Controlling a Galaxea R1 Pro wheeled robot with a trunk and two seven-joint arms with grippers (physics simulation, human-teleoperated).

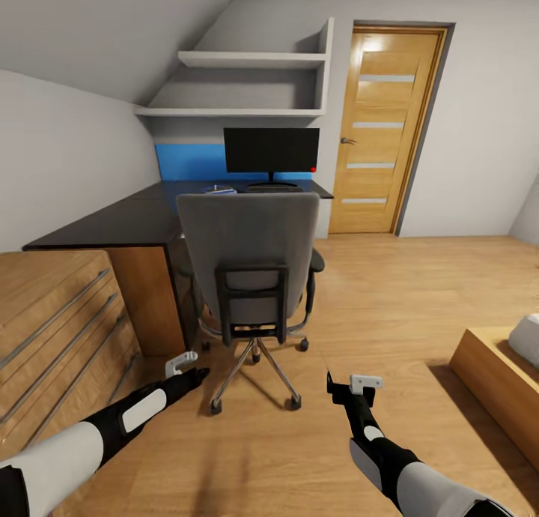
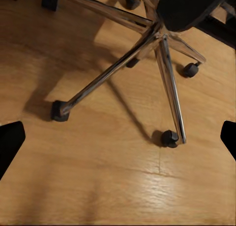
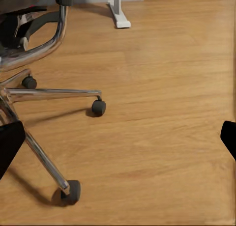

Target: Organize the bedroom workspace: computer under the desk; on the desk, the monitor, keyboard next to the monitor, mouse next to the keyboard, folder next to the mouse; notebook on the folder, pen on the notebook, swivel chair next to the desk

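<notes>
- Currently, the left gripper [image 1: 182, 362] hangs low over the floor [image 1: 389, 292], near and left of the chair base; its fingers are spread wide apart and grasp nothing.
- Left wrist view: the two dark fingertips [image 2: 11, 143] sit at opposite edges of the frame, with bare planks between them and the chrome star base [image 2: 157, 37] with its castors beyond.
- Right gripper [image 1: 358, 384]: low over the floor, near and right of the chair base, fingers released and empty.
- Right wrist view: the fingertips [image 3: 10, 145] are wide apart; chrome legs and black castors [image 3: 99, 106] lie to one side, and a white desk foot [image 3: 118, 12] stands farther off.
- Chair [image 1: 251, 262]: grey, its back toward the camera, standing on the floor directly between the two arms and just in front of the desk [image 1: 123, 221]. Its seat is hidden by the backrest.
- Desk: black L-shaped top, running from the near left along the wall to the far centre.
- Monitor [image 1: 271, 151]: upright on the far part of the desk, screen dark, red dot at its lower right corner.
- Keyboard [image 1: 271, 188]: a dark strip on the desk just in front of the monitor stand.
- A small light item [image 1: 219, 189] lies on the desk left of the keyboard; too small to identify.
- Wooden drawers [image 1: 52, 330] stand at near left; a wooden door [image 1: 385, 127] is at far right.
</notes>
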